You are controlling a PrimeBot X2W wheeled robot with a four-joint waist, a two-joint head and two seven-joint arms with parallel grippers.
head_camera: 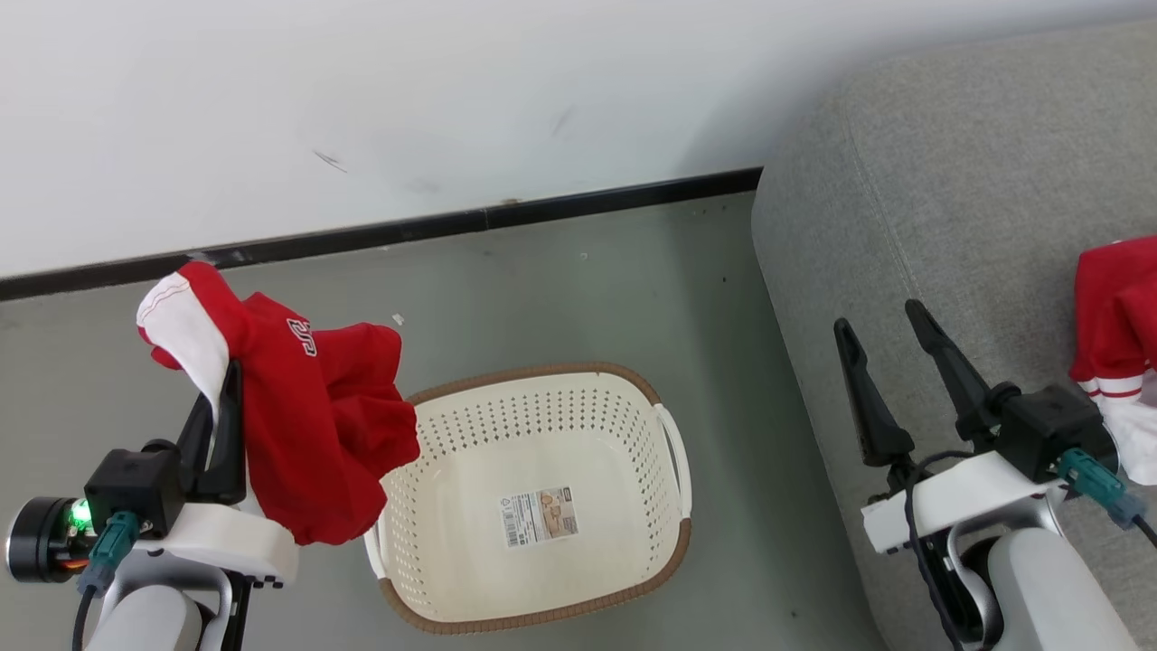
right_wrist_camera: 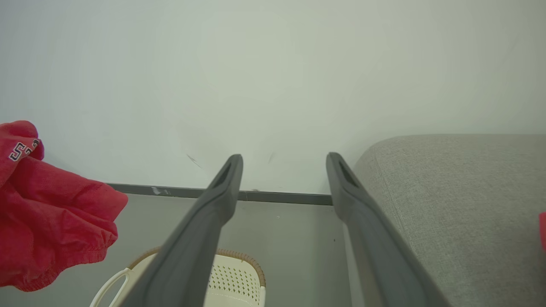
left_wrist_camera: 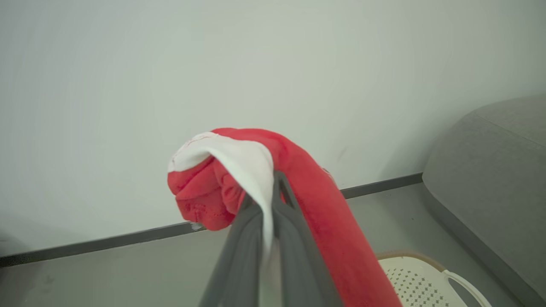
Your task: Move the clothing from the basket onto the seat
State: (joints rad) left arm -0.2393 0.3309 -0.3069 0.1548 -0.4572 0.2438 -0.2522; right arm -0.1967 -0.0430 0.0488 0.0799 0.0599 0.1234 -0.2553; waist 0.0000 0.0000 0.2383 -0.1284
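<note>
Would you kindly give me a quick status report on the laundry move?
Left gripper shut on red garment, held up beside basket. Right gripper open, empty, beside seat. Second garment already on seat. No obstruction seen.

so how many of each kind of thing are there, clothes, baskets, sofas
red garments: 2, one in the left gripper, one on the sofa
basket: 1
sofa: 1
total: 4

Left gripper (head_camera: 226, 389) tight on clothing (head_camera: 316, 434) — right gripper (head_camera: 879, 315) spread wide
</note>
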